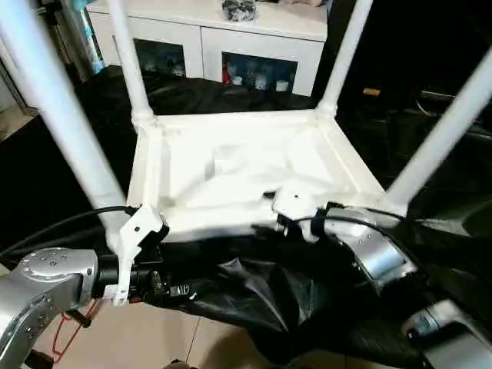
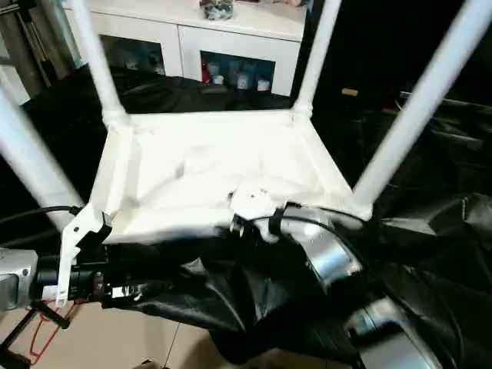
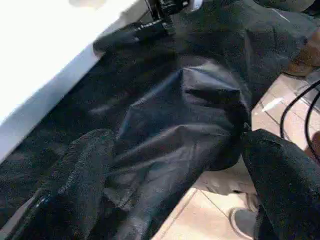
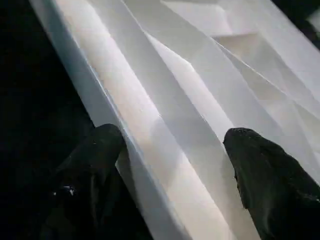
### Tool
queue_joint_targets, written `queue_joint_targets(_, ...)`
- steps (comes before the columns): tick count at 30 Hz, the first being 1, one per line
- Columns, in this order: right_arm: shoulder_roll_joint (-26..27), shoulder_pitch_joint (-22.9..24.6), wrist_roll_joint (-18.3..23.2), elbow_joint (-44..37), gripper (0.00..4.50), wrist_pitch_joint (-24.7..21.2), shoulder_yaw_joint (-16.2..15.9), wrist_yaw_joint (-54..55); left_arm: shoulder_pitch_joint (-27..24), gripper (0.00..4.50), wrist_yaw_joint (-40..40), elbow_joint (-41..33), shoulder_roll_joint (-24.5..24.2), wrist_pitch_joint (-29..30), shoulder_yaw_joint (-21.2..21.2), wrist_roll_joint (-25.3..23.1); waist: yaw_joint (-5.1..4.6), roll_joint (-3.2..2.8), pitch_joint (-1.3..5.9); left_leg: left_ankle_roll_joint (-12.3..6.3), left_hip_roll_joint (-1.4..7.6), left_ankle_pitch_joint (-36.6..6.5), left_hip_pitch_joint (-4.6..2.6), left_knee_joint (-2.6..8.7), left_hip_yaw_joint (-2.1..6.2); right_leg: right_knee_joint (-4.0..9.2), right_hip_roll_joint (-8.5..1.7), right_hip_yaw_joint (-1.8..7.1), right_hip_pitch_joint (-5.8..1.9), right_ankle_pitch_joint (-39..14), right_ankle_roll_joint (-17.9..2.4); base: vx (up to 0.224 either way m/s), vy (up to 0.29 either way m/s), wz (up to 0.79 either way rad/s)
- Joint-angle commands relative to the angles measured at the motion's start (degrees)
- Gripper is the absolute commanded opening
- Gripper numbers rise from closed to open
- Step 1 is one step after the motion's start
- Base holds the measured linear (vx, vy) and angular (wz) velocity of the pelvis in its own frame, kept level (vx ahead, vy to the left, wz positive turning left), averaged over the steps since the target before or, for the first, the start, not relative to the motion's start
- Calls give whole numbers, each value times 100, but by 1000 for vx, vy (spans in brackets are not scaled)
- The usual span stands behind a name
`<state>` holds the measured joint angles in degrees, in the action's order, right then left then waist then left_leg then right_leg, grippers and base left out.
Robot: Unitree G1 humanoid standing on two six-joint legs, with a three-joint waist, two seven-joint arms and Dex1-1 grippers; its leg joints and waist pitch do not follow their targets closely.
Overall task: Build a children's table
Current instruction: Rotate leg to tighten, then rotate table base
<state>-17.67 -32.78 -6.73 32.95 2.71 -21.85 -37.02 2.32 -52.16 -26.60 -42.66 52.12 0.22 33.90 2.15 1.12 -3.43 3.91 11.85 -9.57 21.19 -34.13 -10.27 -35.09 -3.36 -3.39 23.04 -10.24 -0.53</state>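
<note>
Black cloth [image 3: 200, 100]; right jaws straddle tabletop [image 4: 165, 150] rim.

**White Table Set Against Black Cloth**

The tabletop [image 1: 231, 173] and its four legs [image 1: 131, 61] are being seen as plain white, the ribbed underside shaded pale grey. Black, glossy sheeting [image 3: 190, 100] is being shown between the left gripper's black fingers [image 3: 75, 185]. The forearms [image 1: 46, 288] are being rendered silver; the floor tiles [image 1: 154, 338] beige. The cabinet [image 1: 254, 31] is being shown white.
</note>
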Motion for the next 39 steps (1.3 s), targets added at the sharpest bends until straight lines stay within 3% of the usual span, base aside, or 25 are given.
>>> queue_joint_targets(1,-53,-174,-81,236,369,-30,285,337,-82,450,8,57,-147,-153,125,-158,-19,-51,308,268,83,-2174,-117,408,59,490,-318,259,-144,-2470,-771,0,0,0)
queue_joint_targets(5,-94,-290,-77,490,369,-26,441,537,-307,450,-29,219,-397,-414,308,-389,-35,-46,306,252,78,-2160,-113,405,58,492,-304,258,-136,-2499,-688,0,0,0)
queue_joint_targets(7,-107,-327,-70,617,369,64,491,600,-441,450,-55,313,-510,-546,429,-481,-43,-27,310,251,89,-2153,-112,409,57,473,-298,259,-136,-2333,-765,0,0,0)
queue_joint_targets(8,-142,-270,43,591,369,134,613,613,-753,450,-158,547,-735,-766,849,-577,-43,-17,315,235,87,-2091,-80,412,62,457,-306,257,-163,-2231,-788,0,0,0)
queue_joint_targets(10,-161,-214,130,550,369,201,701,621,-953,450,-225,718,-867,-921,1160,-600,-63,-16,318,204,82,-2044,-65,414,62,437,-301,264,-166,-2145,-797,0,0,0)
queue_joint_targets(11,-162,-210,137,547,369,208,709,622,-970,450,-231,733,-877,-935,1187,-601,-63,-24,325,192,86,-2045,-94,404,51,443,-291,267,-146,-2067,-809,0,0,0)
queue_joint_targets(12,-161,-141,225,453,369,185,805,608,-1044,450,-253,837,-951,-1050,1308,-661,-65,20,324,173,92,-2026,-102,406,44,443,-283,270,-142,-2012,-835,0,0,0)
queue_joint_targets(13,-161,-141,225,453,369,185,805,608,-1044,450,-253,837,-951,-1050,1308,-661,-44,-12,314,158,101,-2006,-107,418,52,435,-296,278,-144,-1933,-898,0,0,0)
queue_joint_targets(16,-143,63,489,156,369,17,1080,595,-957,450,-150,1206,-891,-1476,1639,-771,-8,2,300,153,103,-2118,-126,435,45,452,-293,280,-134,-1979,-900,0,0,0)
queue_joint_targets(17,-125,191,622,-9,369,-101,1226,627,-801,450,-50,1427,-794,-1688,1803,-778,-10,-2,296,165,99,-2151,-127,443,52,450,-286,282,-139,-2007,-870,0,0,0)
queue_joint_targets(18,-73,497,950,-357,369,-440,1545,726,-364,450,118,1830,-499,-2179,1956,-726,33,-6,299,181,96,-2193,-178,432,38,478,-292,293,-108,-2049,-823,0,0,0)
queue_joint_targets(19,-71,512,966,-374,369,-457,1560,733,-343,450,125,1848,-483,-2202,1960,-722,47,-12,292,188,87,-2215,-195,437,37,502,-276,294,-105,-2070,-780,0,0,0)
queue_joint_targets(20,-54,629,1088,-502,369,-584,1674,785,-192,450,167,1988,-373,-2404,1982,-681,64,-17,317,260,104,-2226,-169,461,70,455,-304,279,-147,-1983,-823,0,0,0)
queue_joint_targets(21,-35,744,1208,-601,369,-720,1822,890,-25,450,214,2085,-216,-2554,1963,-613,72,-1,311,270,108,-2237,-152,479,75,465,-306,275,-164,-1991,-803,0,0,0)
queue_joint_targets(22,-25,806,1272,-649,369,-792,1909,961,69,450,238,2133,-122,-2629,1947,-569,92,11,317,310,111,-2320,-196,474,73,463,-310,277,-131,-2006,-808,0,0,0)
queue_joint_targets(23,-14,883,1318,-666,369,-850,2039,1119,235,450,288,2189,37,-2686,1901,-503,91,32,331,332,106,-2277,-162,480,82,442,-321,279,-168,-1952,-830,0,0,0)
queue_joint_targets(26,4,986,1319,-640,369,-911,2243,1409,500,450,345,2294,275,-2800,1775,-504,101,46,344,317,92,-2165,-143,461,66,433,-339,289,-173,-1921,-854,0,0,0)
queue_joint_targets(29,32,1147,1260,-666,369,-1016,2465,1799,859,450,507,2580,588,-2997,1513,-704,124,43,350,310,74,-2102,-180,432,36,478,-327,300,-140,-2023,-765,0,0,0)
queue_joint_targets(31,52,1232,1288,-736,369,-1059,2551,1892,1021,450,560,2742,747,-3120,1401,-792,127,45,352,302,68,-2056,-146,440,45,479,-327,288,-168,-2072,-717,0,0,0)
queue_joint_targets(32,87,1410,1372,-1030,369,-1323,2650,2005,1317,450,448,2976,1136,-3265,1280,-653,121,73,343,275,70,-2056,-161,435,37,507,-318,291,-151,-2112,-673,0,0,0)
queue_joint_targets(34,88,1425,1375,-1051,369,-1343,2653,2014,1338,450,429,2979,1176,-3255,1276,-613,146,64,360,296,82,-2017,-168,436,45,484,-337,288,-164,-2085,-676,0,0,0)
queue_joint_targets(35,81,1492,1334,-1131,369,-1466,2656,2111,1439,450,312,2963,1379,-3192,1230,-398,113,96,366,308,87,-1908,-86,458,67,458,-349,273,-226,-2015,-677,0,0,0)
queue_joint_targets(36,71,1506,1280,-1133,369,-1509,2646,2175,1467,450,261,2931,1444,-3155,1197,-318,116,88,372,308,90,-1883,-129,439,53,453,-346,280,-184,-1940,-707,0,0,0)
queue_joint_targets(37,66,1503,1246,-1129,369,-1529,2636,2208,1482,450,219,2928,1464,-3141,1168,-289,94,117,375,295,81,-1862,-107,434,49,445,-343,279,-199,-1898,-727,0,0,0)
queue_joint_targets(39,59,1494,1216,-1111,369,-1538,2626,2229,1495,450,190,2940,1481,-3149,1126,-298,63,114,383,268,73,-1756,-86,425,43,434,-342,284,-214,-1803,-734,0,0,0)
